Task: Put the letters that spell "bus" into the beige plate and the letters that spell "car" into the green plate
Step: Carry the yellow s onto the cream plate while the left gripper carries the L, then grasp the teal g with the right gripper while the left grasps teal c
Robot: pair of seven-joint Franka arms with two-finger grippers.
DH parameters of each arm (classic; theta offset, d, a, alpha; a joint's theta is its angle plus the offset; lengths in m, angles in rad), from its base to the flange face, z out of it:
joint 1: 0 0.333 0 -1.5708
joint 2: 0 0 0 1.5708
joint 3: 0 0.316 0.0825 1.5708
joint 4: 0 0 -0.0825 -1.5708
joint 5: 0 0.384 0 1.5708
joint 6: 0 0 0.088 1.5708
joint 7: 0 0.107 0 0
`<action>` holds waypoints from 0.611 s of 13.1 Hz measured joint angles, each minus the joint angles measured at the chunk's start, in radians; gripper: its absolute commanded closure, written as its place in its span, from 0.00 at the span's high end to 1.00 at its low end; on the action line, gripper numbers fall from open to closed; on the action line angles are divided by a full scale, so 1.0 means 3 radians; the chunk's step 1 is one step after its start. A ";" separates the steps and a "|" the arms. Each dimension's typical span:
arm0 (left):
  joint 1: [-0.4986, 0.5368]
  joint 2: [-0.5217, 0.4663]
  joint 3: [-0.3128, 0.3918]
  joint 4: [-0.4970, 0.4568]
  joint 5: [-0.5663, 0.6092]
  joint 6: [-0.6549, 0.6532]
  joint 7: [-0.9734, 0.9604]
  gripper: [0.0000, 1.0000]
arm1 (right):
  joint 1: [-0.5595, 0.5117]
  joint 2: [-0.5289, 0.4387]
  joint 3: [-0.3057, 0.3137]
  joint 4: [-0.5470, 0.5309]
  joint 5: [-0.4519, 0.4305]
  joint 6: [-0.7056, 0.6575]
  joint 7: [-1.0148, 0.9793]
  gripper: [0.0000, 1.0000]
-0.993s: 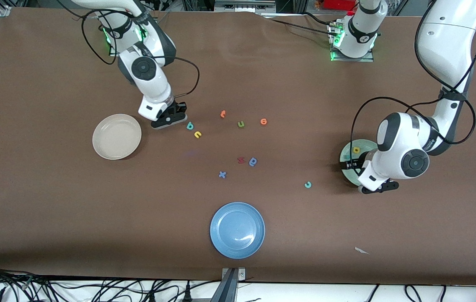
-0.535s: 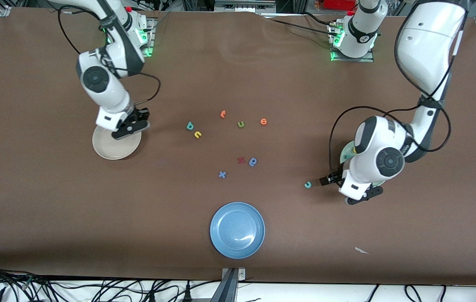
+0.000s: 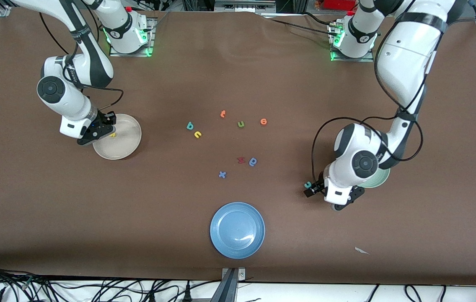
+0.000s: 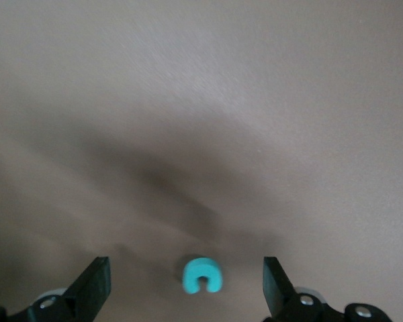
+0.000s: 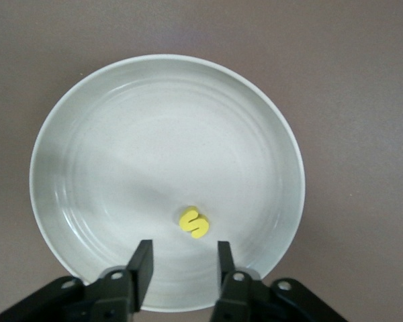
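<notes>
The right hand (image 3: pixel 110 126) hangs over the beige plate (image 3: pixel 127 144) at the right arm's end of the tabletop (image 3: pixel 238 75). Its fingers (image 5: pixel 140 263) stand slightly apart with nothing between them, and the yellow "s" (image 5: pixel 193 223) lies loose on the plate just ahead of the fingertips.

The left hand (image 3: pixel 310 188) is down low over the tabletop with its fingers (image 4: pixel 94 285) spread wide, released, and the teal "c" (image 4: pixel 203 275) lies on the tabletop between them, touching neither. The green plate (image 3: pixel 378 180) sits just beside this hand, mostly hidden under the left arm.

The teal "b" (image 3: pixel 190 125) and yellow "u" (image 3: pixel 197 134) lie together mid-tabletop, well apart from both hands.
</notes>
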 measured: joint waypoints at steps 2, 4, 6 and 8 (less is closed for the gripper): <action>-0.0078 0.0116 0.0002 0.0109 0.0000 0.0013 -0.0145 0.99 | 0.0006 0.0003 0.0011 -0.0001 0.0066 0.0000 0.0021 0.73; -0.0114 0.0132 0.0006 0.0144 0.0000 0.0012 -0.0208 0.96 | 0.0017 0.0010 0.0076 0.0000 0.0201 0.0002 0.0159 0.73; -0.0124 0.0133 0.0015 0.0150 0.0010 0.0008 -0.0213 0.91 | 0.0106 0.0030 0.0297 0.0035 0.0225 0.0013 0.0616 0.73; -0.0124 0.0137 0.0029 0.0150 0.0059 -0.0001 -0.0214 0.89 | 0.0422 0.0087 0.0424 0.0156 0.0231 0.0015 0.1183 0.74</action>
